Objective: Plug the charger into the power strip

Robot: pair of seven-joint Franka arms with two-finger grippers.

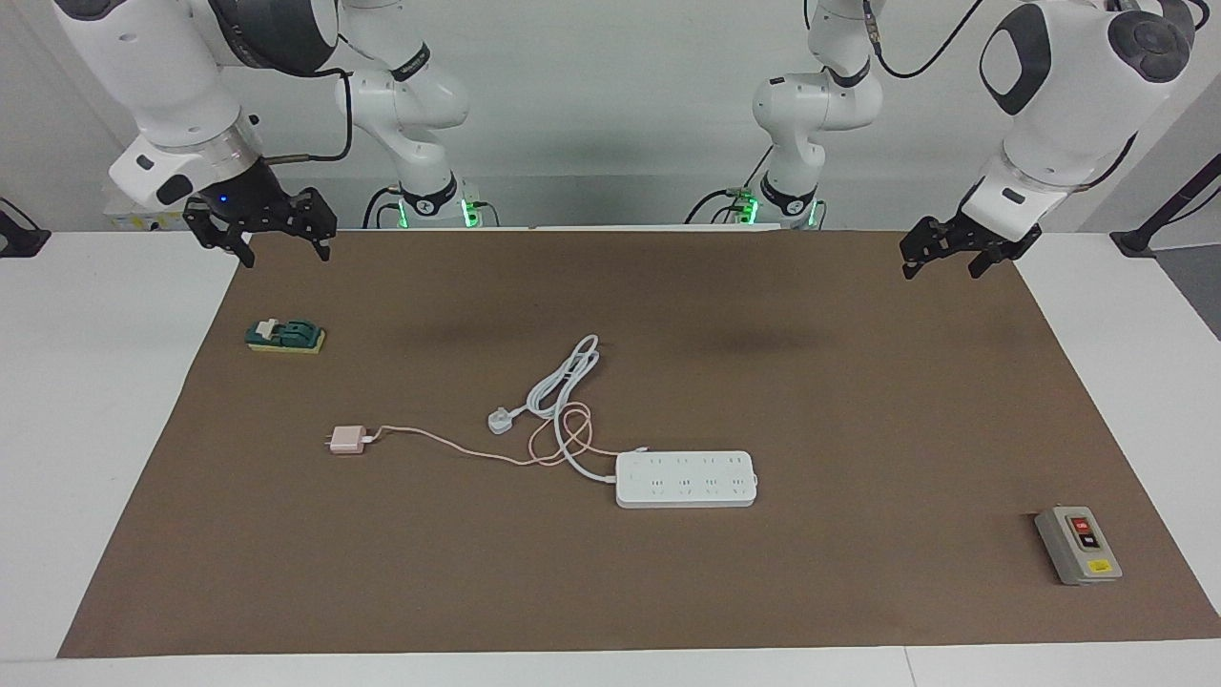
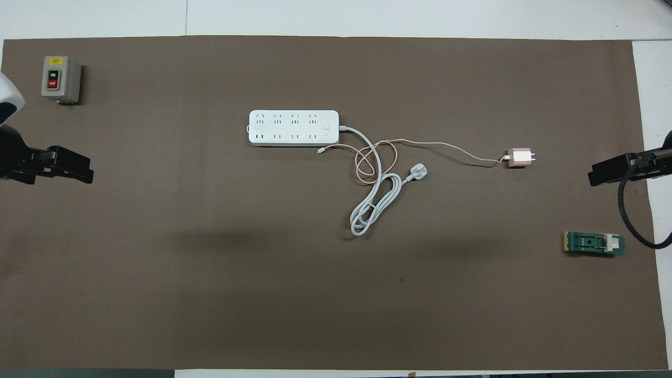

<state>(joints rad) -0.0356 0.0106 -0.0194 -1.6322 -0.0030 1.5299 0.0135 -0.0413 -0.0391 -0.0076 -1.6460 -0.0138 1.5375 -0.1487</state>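
Note:
The power strip (image 1: 687,479) lies flat near the middle of the brown mat, sockets up, and also shows in the overhead view (image 2: 293,127). The pale-pink charger (image 1: 347,440) lies on the mat toward the right arm's end, apart from the strip; its thin pink cable (image 1: 448,444) loops back to the strip's cord end. It also shows in the overhead view (image 2: 520,157). My right gripper (image 1: 286,256) hangs open and empty over the mat's edge at its own end. My left gripper (image 1: 941,273) hangs open and empty at its end. Both arms wait.
The strip's thick white cord coils nearer to the robots and ends in a white three-pin plug (image 1: 500,420). A grey box with red and black buttons (image 1: 1078,544) stands at the left arm's end. A green and yellow block (image 1: 286,336) lies below the right gripper.

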